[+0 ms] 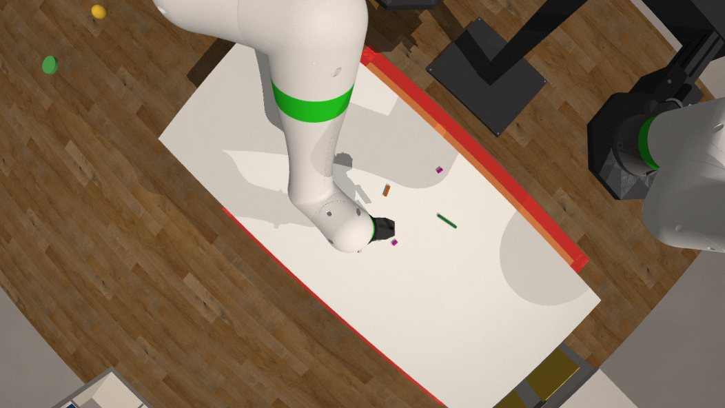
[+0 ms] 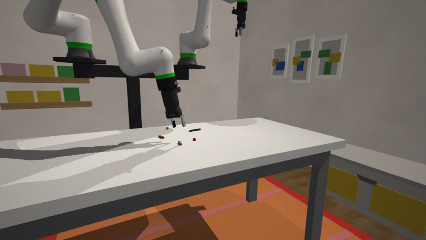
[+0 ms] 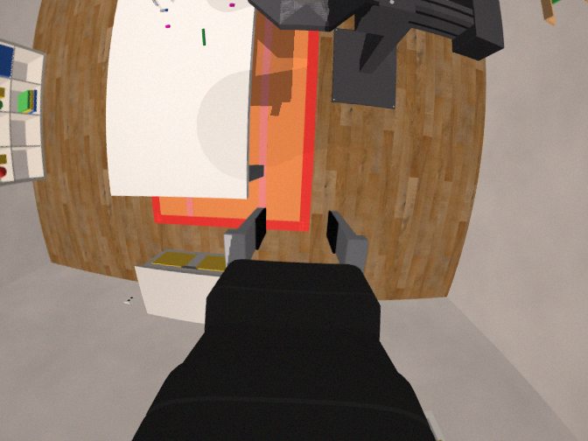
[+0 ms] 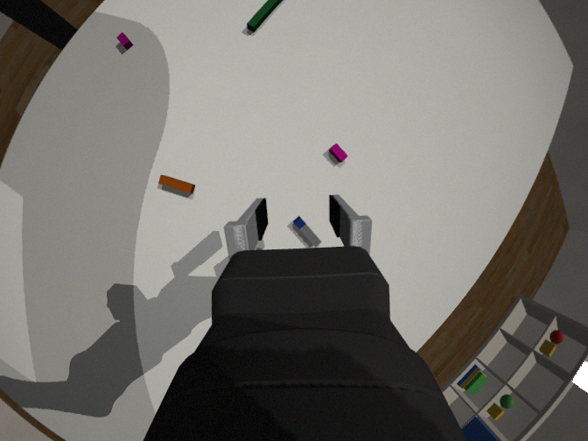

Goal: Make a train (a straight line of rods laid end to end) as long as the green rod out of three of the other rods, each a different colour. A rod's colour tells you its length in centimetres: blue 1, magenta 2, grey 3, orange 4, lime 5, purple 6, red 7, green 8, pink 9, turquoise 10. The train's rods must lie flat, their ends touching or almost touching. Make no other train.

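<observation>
Five small rods lie flat around or near my right end effector's workspace, along with the green rod, all on the table. The green rod's long axis runs roughly along the table's long edge, turned slightly off it.

The blue rod and the grey rod sit end to end, touching or almost so, well apart from the green rod. Their shared long axis runs about crosswise to the green rod, blue end toward it. The orange rod lies off beyond one end of the green rod, its long axis steeply across the green one's and at a slant to the blue-grey line, touching neither.

The nearer magenta rod lies between the green rod and the blue-grey pair; the other magenta rod sits off past the green rod's end. Both point roughly crosswise to it.

My right end effector hangs above the table, fingers spread, holding nothing. My left end effector is also wide and unloaded, high up and well apart from the green rod.
</observation>
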Available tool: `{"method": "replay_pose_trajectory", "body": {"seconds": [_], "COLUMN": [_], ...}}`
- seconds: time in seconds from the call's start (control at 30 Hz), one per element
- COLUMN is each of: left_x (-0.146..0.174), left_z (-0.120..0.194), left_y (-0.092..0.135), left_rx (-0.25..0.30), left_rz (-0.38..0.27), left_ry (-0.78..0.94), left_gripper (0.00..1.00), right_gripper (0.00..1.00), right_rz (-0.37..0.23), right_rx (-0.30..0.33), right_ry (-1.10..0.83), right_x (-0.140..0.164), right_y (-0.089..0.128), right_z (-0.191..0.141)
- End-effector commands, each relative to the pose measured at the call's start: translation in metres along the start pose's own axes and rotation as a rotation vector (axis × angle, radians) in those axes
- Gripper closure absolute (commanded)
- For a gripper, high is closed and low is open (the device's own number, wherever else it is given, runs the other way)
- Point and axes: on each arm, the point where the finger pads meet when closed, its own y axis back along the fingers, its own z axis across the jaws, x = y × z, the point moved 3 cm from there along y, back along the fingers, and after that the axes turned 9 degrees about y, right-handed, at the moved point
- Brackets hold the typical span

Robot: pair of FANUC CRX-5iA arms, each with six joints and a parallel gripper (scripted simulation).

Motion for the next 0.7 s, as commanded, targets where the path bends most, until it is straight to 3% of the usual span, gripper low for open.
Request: {"method": "replay_pose_trajectory", "body": {"seconds": [0.0,0.67], "left_x": [-0.0002,-0.0002], "left_z": [-0.0002,-0.0002], "left_y": [0.0009,0.0009], "left_rx": [0.001,0.001], "left_rz": [-0.002,-0.002], "left_ry": [0.000,0.000], "left_gripper": [0.00,0.00], "right_gripper": [0.00,0.00], "right_rz": [-0.127,-0.142], "right_rx": [0.161,0.149], "right_ry": [-0.144,-0.329], "right_x": [0.0076,0.0155], "right_y": [-0.0007,-0.0031], "right_z": [0.0054,-0.0017]}}
